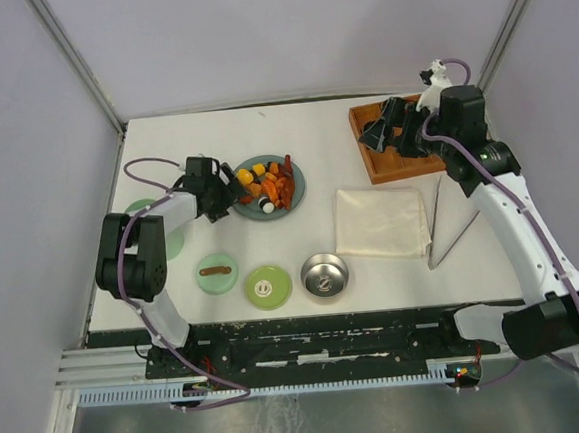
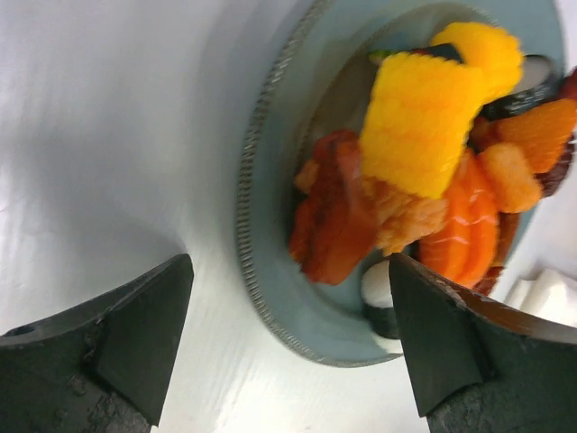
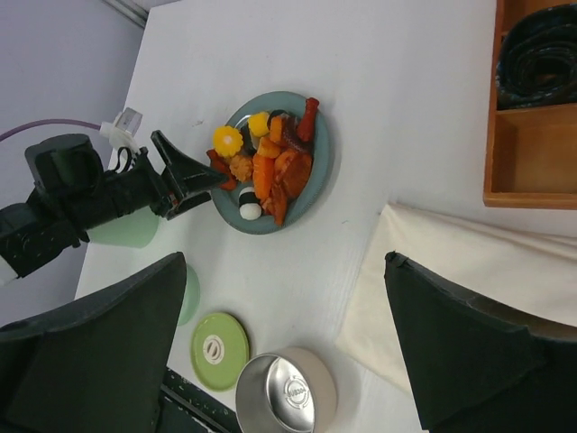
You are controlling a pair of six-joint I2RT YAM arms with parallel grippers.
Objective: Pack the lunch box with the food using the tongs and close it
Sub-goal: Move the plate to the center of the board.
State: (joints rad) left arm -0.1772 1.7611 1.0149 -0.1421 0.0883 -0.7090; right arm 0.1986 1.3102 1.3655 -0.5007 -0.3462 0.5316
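We judge that the packing has not really begun. All the food (image 1: 267,183) lies on the grey-blue plate (image 1: 299,194), and the tongs (image 1: 435,215) lie flat on the table (image 1: 213,142), just to the right of the cream cloth (image 1: 382,221). Their joined end points to the near edge, and no gripper touches them.

The lunch box stands open in pieces. The steel bowl (image 1: 324,274) is near the front edge and looks empty. Its lime-green lid (image 1: 267,286) is just beside it on the left, and the flat lid with brown handle (image 1: 217,271) is further left. The mint-green canister (image 1: 174,246) is mostly hidden under the left arm (image 1: 132,254), so we cannot tell what is inside.

The left gripper (image 2: 287,271) is low at the left rim of the plate. Its jaws are wide apart and hold nothing. The right gripper (image 3: 279,271) hangs over the wooden tray (image 1: 391,173) at the far right, also spread wide and empty.

In our view the step in hand is to take the tongs, and the right gripper is the nearer one. The tongs are thin and lie flat, so the fingers must come down straight over both blades, very close to the table, without catching the cloth. The grip must also leave the tongs free to squeeze on a piece of food.
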